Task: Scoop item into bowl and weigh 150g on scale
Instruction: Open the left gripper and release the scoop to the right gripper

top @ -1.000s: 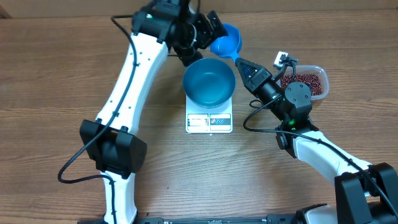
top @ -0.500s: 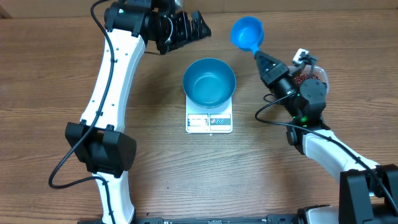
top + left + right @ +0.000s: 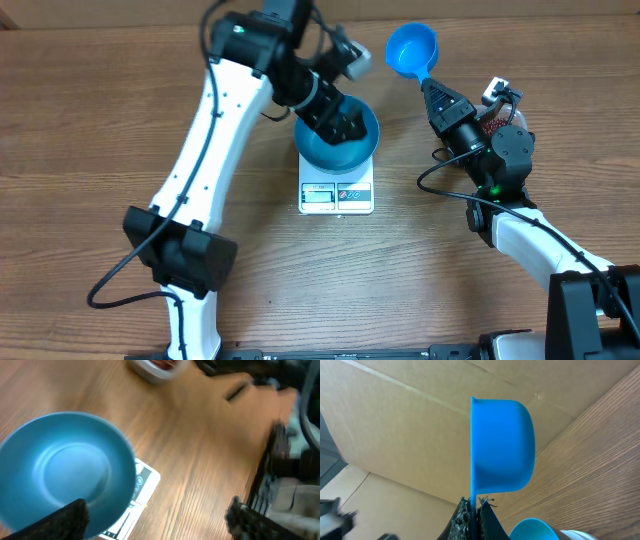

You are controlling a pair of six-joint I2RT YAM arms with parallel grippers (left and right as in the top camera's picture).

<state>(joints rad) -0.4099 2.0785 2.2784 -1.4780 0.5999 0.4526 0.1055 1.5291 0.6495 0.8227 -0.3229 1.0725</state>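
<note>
The blue bowl [image 3: 352, 150] stands on the white scale [image 3: 336, 192], and its inside looks bare [image 3: 60, 470]. My left gripper [image 3: 338, 118] hangs over the bowl, open; in the left wrist view one finger [image 3: 65, 519] lies over the bowl's near rim and the other [image 3: 247, 519] over bare wood. Shut on the thin handle of a small blue scoop [image 3: 412, 47], my right gripper [image 3: 437, 92] holds it raised to the right of the bowl, cup upright. The red-brown beans [image 3: 162, 364] lie in a clear tub [image 3: 150, 371].
In the overhead view the tub [image 3: 510, 112] sits at the right, mostly hidden behind my right arm [image 3: 495, 160]. Cardboard walls [image 3: 395, 425] rise behind the table. The scale's display and label [image 3: 335, 196] face the front edge.
My left arm has swung from the back left down over the bowl, its jaws still wide. The right gripper has carried the scoop right and back, away from the bowl.
</note>
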